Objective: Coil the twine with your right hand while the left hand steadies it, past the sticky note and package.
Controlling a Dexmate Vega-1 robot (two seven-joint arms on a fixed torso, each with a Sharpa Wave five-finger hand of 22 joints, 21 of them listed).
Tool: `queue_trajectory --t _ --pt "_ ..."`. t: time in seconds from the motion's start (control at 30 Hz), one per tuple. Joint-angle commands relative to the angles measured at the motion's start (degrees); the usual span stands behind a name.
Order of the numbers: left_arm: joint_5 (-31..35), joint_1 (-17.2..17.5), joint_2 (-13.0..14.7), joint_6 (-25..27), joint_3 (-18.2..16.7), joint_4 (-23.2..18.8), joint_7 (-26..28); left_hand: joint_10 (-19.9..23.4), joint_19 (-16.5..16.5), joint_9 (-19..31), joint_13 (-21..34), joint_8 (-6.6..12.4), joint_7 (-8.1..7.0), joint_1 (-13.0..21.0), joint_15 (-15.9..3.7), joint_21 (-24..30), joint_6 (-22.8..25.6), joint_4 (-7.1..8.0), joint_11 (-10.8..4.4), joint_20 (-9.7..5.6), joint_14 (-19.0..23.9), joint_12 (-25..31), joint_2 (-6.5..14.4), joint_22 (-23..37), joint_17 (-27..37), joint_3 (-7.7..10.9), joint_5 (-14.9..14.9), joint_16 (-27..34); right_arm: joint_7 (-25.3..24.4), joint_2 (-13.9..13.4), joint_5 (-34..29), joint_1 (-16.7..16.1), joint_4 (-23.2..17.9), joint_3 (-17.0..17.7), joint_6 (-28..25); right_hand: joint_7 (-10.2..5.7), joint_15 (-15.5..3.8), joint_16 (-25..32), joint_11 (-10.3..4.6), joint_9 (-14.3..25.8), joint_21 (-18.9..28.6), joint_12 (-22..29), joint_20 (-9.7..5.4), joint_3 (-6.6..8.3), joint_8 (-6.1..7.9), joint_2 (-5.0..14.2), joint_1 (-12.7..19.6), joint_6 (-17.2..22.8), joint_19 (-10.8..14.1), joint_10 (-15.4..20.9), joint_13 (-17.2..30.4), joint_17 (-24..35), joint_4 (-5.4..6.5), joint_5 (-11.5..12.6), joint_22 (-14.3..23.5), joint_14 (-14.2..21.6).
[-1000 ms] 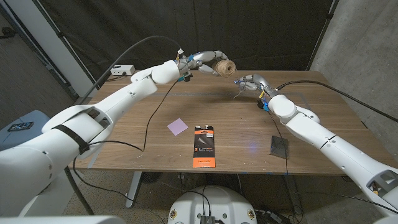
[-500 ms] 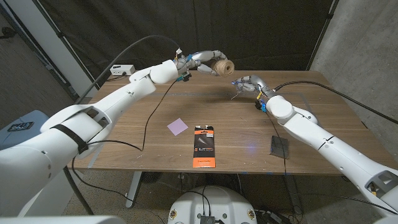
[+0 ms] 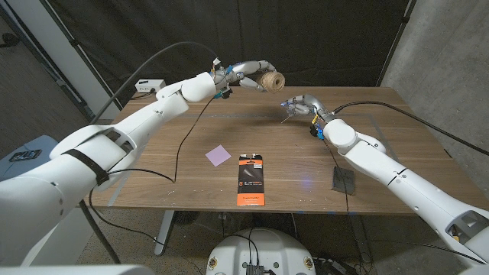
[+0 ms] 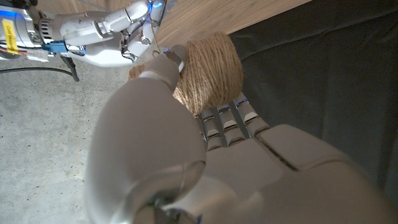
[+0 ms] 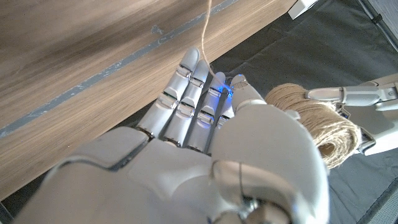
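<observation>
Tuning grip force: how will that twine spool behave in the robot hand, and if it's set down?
The twine spool looks round, so it would probably roll if laid on its side. Its fibrous wrap likely grips well in the left robot hand. The loose strand looks floppy, so likely slack unless the right robot hand tensions it.

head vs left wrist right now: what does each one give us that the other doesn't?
Head view alone: the purple sticky note, the package and a dark flat item lying on the table, plus a white box at the far left corner. Left wrist view alone: a close look at the wound strands of the twine spool against the left hand. Both: the left hand holding the spool, and the right hand close beside it.
</observation>
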Motion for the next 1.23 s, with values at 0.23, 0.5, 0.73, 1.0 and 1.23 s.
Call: queue_trajectory --t 0.23,0.5,0.73,1.0,1.23 --pt "-0.1 -0.2 0.5 -0.5 -0.1 1.0 1.3 0.3 -0.4 0.9 0.1 0.38 0.81 0.1 -0.32 0.5 2.9 2.59 -0.13 0.03 0.4 -0.3 1.4 -0.1 0.9 3.09 0.3 -0.1 0.6 0.2 -0.8 -0.1 -1.3 -1.2 -0.5 0.06 -7.56 -0.3 -0.06 0.3 0.3 -0.3 -5.02 -0.22 -0.16 0.35 -0.2 -0.7 -0.6 -0.4 0.3 0.3 0.14 0.0 0.1 -0.5" --pt "0.0 0.6 1.2 0.9 -0.5 -0.6 1.9 0.3 -0.4 0.9 0.1 0.37 0.67 0.2 -0.39 0.6 2.9 2.54 -0.2 -0.06 0.5 -0.3 1.3 -0.1 0.8 3.22 0.4 -0.2 2.0 0.0 -0.7 -0.6 -2.8 -1.9 0.2 0.26 -7.52 -0.4 0.08 0.3 0.1 -0.4 -4.79 -0.33 -0.23 0.29 -0.3 -0.8 -1.2 -0.7 0.4 0.3 0.17 0.0 0.1 -0.8" --pt "0.1 0.8 1.5 1.7 -0.6 -1.3 1.8 0.3 -0.4 0.9 0.1 0.38 0.73 0.1 -0.36 0.7 3.0 2.58 -0.26 -0.07 0.6 -0.3 1.3 -0.1 0.7 3.31 0.4 -0.3 2.5 0.7 -0.6 -0.5 -2.2 -2.3 1.2 0.32 -7.37 -0.6 0.03 0.3 0.1 -0.5 -4.68 -0.48 -0.4 0.2 -0.4 -1.2 -1.5 -1.1 0.4 0.4 0.21 -0.1 0.1 -1.3" --pt "0.4 0.3 0.9 1.8 -0.4 -0.3 2.3 0.4 -0.5 0.9 0.1 0.36 0.73 0.1 -0.49 0.7 3.0 2.59 -0.28 -0.07 0.6 -0.3 1.3 -0.1 0.7 3.37 0.3 -0.3 3.1 0.2 -0.4 -0.2 -1.9 -1.8 2.1 0.37 -7.2 -0.7 -0.02 0.3 0.1 -0.7 -4.65 -0.72 -0.77 0.15 -0.8 -2.2 -1.6 -1.5 0.4 0.5 0.39 -0.1 0.1 -1.7" --pt "0.6 -1.5 -0.8 0.1 0.6 4.0 2.9 0.3 -0.5 0.9 0.1 0.34 0.75 0.1 -0.43 0.8 3.0 2.59 -0.29 -0.07 0.5 -0.4 1.3 -0.2 0.8 3.39 0.3 -0.3 4.2 -0.2 0.3 -0.3 -2.4 -1.4 2.1 0.87 -6.68 -0.7 0.61 0.3 0.1 -0.9 -4.23 -1.38 -1.2 -0.25 -1.7 -3.4 -1.9 -2.3 0.5 0.7 0.75 -0.2 0.0 -2.3"
